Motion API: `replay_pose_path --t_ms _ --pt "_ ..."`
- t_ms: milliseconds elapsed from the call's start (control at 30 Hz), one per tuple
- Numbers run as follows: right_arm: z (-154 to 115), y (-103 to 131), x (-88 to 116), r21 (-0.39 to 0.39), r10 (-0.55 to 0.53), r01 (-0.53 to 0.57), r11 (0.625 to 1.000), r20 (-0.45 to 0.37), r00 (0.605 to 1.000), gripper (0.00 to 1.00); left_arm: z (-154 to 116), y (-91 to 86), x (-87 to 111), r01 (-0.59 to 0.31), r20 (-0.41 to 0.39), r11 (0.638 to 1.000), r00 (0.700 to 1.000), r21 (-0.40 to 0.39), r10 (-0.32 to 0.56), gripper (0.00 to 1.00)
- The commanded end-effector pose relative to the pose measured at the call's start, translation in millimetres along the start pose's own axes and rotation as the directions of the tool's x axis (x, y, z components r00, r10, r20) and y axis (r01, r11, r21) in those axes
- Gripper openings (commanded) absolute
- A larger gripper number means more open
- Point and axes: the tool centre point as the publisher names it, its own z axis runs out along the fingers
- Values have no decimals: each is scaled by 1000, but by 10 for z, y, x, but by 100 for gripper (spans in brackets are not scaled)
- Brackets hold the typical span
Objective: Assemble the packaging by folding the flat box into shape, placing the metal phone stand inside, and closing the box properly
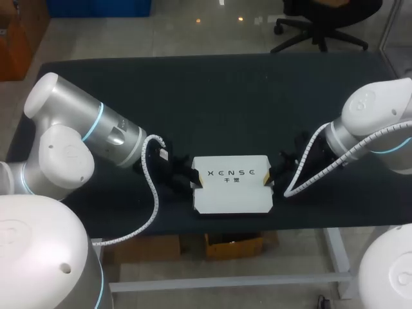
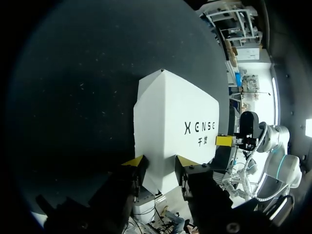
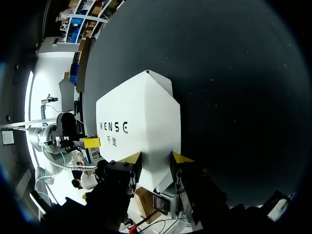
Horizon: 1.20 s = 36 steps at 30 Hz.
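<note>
Head view: white cardboard box, folded into shape with its top down, lies on the dark table between left gripper and right gripper. Left wrist view: jaws pinch the box's near end. Right wrist view: jaws clamped on the opposite end. Probably light, thin and crushable, so hold the folded edges. Phone stand unseen. Only the opposing gripper crowds each end.
</note>
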Motion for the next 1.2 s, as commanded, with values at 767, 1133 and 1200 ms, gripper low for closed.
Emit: replay_pose_path --t_ms 767,1133,1200 --pt "20 -10 -41 -1 -2 2 1000 -7 1000 29 41 -7 14 0 4 1000 1000 0 0 42" --pt "19 -9 -39 -3 -2 2 1000 -7 1000 27 40 -26 40 -8 7 1000 1000 1 8 45" --pt "18 -4 -36 -5 -5 4 1000 -10 1000 27 36 -34 48 -15 8 1000 1000 4 15 45"
